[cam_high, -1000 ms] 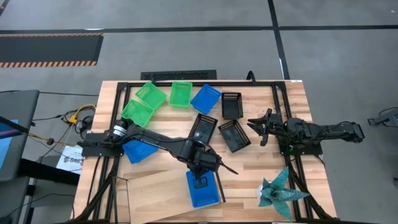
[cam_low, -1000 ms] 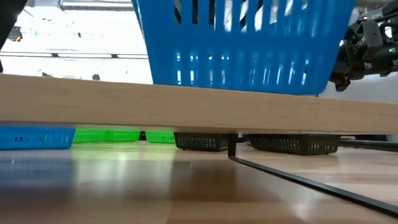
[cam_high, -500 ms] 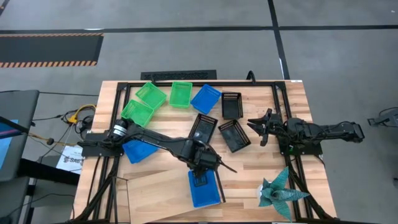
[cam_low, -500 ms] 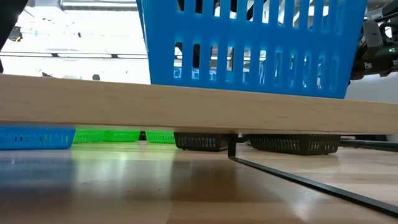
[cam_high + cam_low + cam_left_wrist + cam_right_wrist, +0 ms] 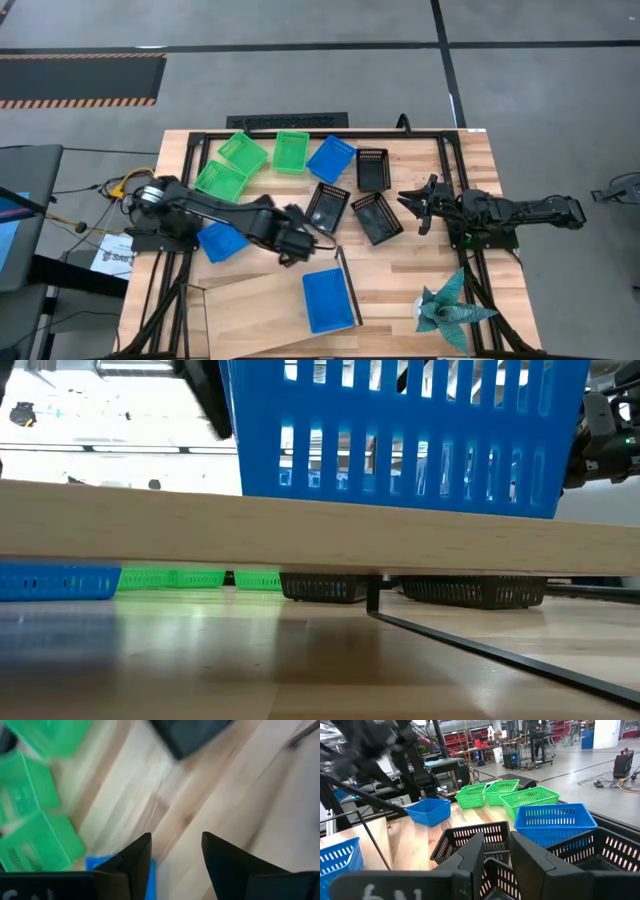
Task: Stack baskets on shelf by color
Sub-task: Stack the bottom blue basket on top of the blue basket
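One blue basket (image 5: 328, 298) stands on its base on the shelf (image 5: 255, 305), the light-wood plank at the table's near edge; in the low view this basket (image 5: 400, 440) sits on the plank (image 5: 300, 525). My left gripper (image 5: 298, 248) (image 5: 175, 840) hangs open above bare tabletop, left of and beyond that basket, with nothing between its fingers. Three green baskets (image 5: 243, 152), two more blue ones (image 5: 331, 157) (image 5: 221, 240) and three black ones (image 5: 377, 217) lie on the table. My right gripper (image 5: 415, 205) (image 5: 496, 837) waits open at the right, beside the black baskets.
A thin black upright (image 5: 345, 285) runs along the shelf's right edge next to the blue basket. A teal paper figure (image 5: 450, 305) sits at the near right corner. Bare wood lies between the shelf and the black baskets.
The blue basket has settled level onto the shelf and stays there. My left gripper has let go of it, risen, and drawn back toward the table's left and far side, away from the shelf.
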